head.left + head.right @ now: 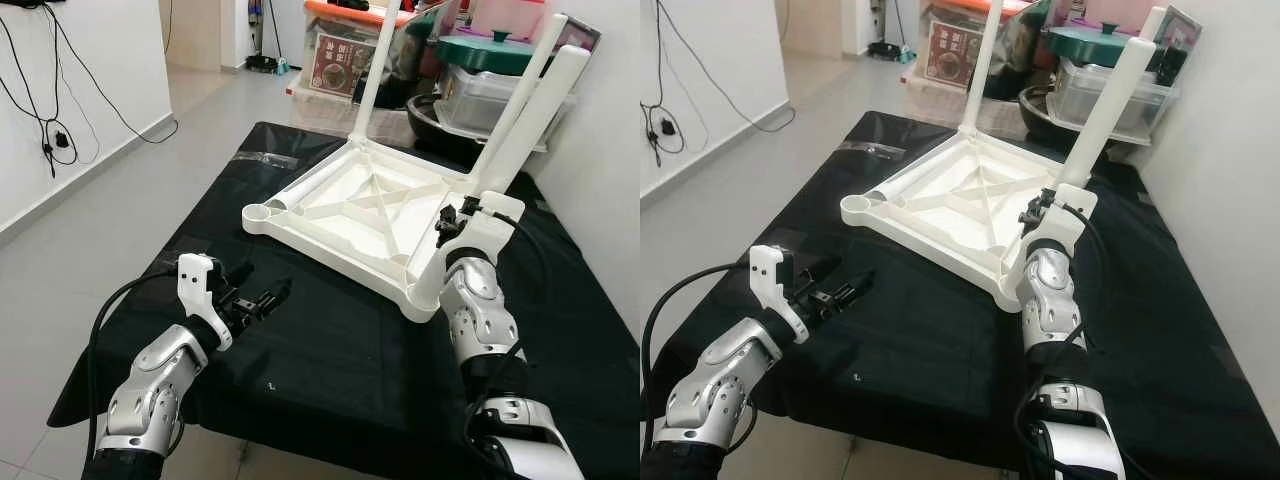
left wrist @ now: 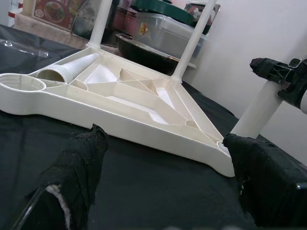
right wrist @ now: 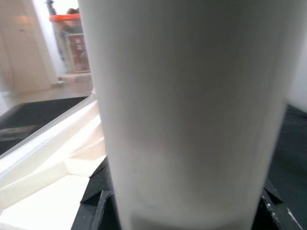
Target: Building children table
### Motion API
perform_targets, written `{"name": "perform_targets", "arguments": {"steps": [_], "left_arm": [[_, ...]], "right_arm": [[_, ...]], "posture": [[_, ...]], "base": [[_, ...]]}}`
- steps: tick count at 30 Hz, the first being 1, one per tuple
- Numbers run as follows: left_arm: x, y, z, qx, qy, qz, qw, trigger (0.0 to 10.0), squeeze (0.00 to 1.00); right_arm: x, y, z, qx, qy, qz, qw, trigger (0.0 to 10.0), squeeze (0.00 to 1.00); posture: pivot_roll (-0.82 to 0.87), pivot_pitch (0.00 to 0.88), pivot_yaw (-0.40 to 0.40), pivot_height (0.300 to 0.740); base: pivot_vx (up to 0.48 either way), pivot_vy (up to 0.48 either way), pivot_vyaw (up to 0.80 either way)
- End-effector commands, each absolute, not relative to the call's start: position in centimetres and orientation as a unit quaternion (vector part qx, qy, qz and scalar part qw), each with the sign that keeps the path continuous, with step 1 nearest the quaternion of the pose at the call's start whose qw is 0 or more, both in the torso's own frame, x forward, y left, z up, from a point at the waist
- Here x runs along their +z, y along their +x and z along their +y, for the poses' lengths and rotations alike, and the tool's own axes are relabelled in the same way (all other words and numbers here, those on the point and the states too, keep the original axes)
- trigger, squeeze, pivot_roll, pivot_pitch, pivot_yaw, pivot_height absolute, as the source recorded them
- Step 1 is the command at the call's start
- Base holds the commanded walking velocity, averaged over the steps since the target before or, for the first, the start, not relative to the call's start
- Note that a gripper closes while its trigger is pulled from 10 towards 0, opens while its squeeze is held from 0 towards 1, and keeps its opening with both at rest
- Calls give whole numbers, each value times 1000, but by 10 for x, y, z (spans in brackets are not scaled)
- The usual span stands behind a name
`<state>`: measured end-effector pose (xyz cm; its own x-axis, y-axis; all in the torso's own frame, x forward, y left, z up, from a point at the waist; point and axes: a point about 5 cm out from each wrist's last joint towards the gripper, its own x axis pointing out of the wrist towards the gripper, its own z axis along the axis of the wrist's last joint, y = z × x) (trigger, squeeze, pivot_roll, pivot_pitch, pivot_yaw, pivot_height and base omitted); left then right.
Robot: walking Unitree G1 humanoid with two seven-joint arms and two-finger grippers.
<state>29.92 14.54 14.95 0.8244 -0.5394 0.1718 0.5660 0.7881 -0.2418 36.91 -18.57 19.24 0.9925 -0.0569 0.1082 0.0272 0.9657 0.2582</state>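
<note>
A: Tabletop [image 1: 350, 215], white plastic, lies upside down on the black cloth [image 1: 330, 340] covering the work surface. Ribbed underside faces up.

B: Legs?

A: Three stand upright in corner sockets. Far leg [image 1: 378, 62] at the far corner. Two more on the right side; the nearer one [image 1: 530, 120] rises from the corner closest to the right arm. Fourth leg [image 2: 72, 68] lies loose inside the frame, tapered, beside the empty socket [image 1: 262, 212] at the left corner.

B: Right gripper?

A: Right gripper [image 1: 455, 220] is at the base of the nearer leg. Right wrist view has the leg [image 3: 192, 110] pressed up against the lens, black finger parts at both lower edges. Fingers close around it; grasping the leg.

B: Left gripper?

A: Left gripper [image 1: 262, 298] hovers low over the cloth, apart from the tabletop's near edge. Fingers [image 2: 76, 167] spread wide, nothing between them.

B: Background?

A: Storage boxes [image 1: 480, 85] and a green lid [image 1: 490, 48] behind the table. Cables [image 1: 50, 120] on the white wall at left.
</note>
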Motion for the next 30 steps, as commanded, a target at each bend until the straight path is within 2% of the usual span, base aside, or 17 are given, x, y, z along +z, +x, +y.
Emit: {"name": "perform_targets", "arguments": {"steps": [1, 2, 3, 4, 5, 6, 9, 16, 18, 20, 22, 23, 24, 25, 28, 29, 30], "left_arm": [[149, 299, 143, -300, -140, -43, 943, 10000, 0], [149, 299, 143, -300, -140, -43, 943, 10000, 0], [149, 299, 143, -300, -140, -42, 943, 10000, 0], [149, 299, 143, -300, -140, -42, 943, 10000, 0], [149, 299, 143, -301, -139, -41, 943, 10000, 0], [149, 299, 143, -301, -139, -41, 943, 10000, 0], [149, 299, 144, -300, -139, -41, 943, 10000, 0], [148, 298, 144, -298, -139, -41, 944, 10000, 0], [148, 298, 145, -299, -139, -40, 943, 10000, 0], [148, 297, 145, -301, -138, -39, 943, 10000, 0], [148, 297, 145, -301, -138, -38, 943, 10000, 0], [148, 297, 145, -301, -138, -38, 943, 10000, 0], [148, 297, 145, -302, -138, -38, 943, 10000, 0], [148, 297, 145, -302, -138, -38, 943, 10000, 0], [147, 297, 145, -302, -138, -37, 943, 10000, 0], [147, 297, 145, -302, -137, -37, 943, 10000, 0], [147, 297, 145, -302, -137, -37, 943, 10000, 0]], "right_arm": [[208, 343, -119, 317, 204, -106, 920, 0, 0], [208, 343, -119, 317, 204, -106, 920, 0, 0], [210, 327, -109, 403, 196, -107, 887, 0, 0], [210, 327, -109, 403, 196, -107, 887, 0, 0], [210, 301, -99, 518, 192, -98, 828, 0, 0], [210, 301, -99, 518, 192, -98, 828, 0, 0], [206, 280, -96, 598, 179, -85, 776, 0, 0], [189, 271, -100, 639, 119, -49, 758, 0, 0], [188, 273, -102, 635, 115, -46, 762, 0, 0], [185, 281, -102, 601, 97, -52, 792, 0, 0], [185, 283, -102, 592, 92, -53, 799, 0, 0], [181, 289, -102, 569, 81, -38, 818, 10000, 0], [175, 293, -104, 545, 70, -14, 835, 10000, 0], [175, 293, -104, 545, 70, -14, 835, 10000, 0], [167, 303, -109, 489, 58, 19, 870, 10000, 0], [166, 307, -114, 463, 71, 19, 883, 10000, 1000], [168, 312, -120, 432, 85, 9, 898, 10000, 1000]], "posture": [[68, 0, -137, 740], [68, 0, -137, 740], [73, 0, -138, 740], [73, 0, -138, 740], [73, 0, -138, 740], [73, 0, -138, 740], [81, 0, -142, 740], [82, 0, -140, 740], [82, 0, -136, 740], [81, 0, -135, 740], [81, 0, -135, 740], [81, 0, -135, 740], [81, 0, -131, 740], [81, 0, -131, 740], [80, 0, -129, 740], [80, 0, -129, 740], [80, 0, -129, 740]], "base": [[0, 0, 0], [0, 0, 0], [0, 0, 0], [0, 0, 0], [0, 0, 0], [0, 0, 0], [0, 0, 0], [0, 0, 0], [0, 0, 0], [0, 0, 0], [0, 0, 0], [0, 0, 0], [0, 0, 0], [0, 0, 0], [0, 0, 0], [0, 0, 0], [0, 0, 0]]}}
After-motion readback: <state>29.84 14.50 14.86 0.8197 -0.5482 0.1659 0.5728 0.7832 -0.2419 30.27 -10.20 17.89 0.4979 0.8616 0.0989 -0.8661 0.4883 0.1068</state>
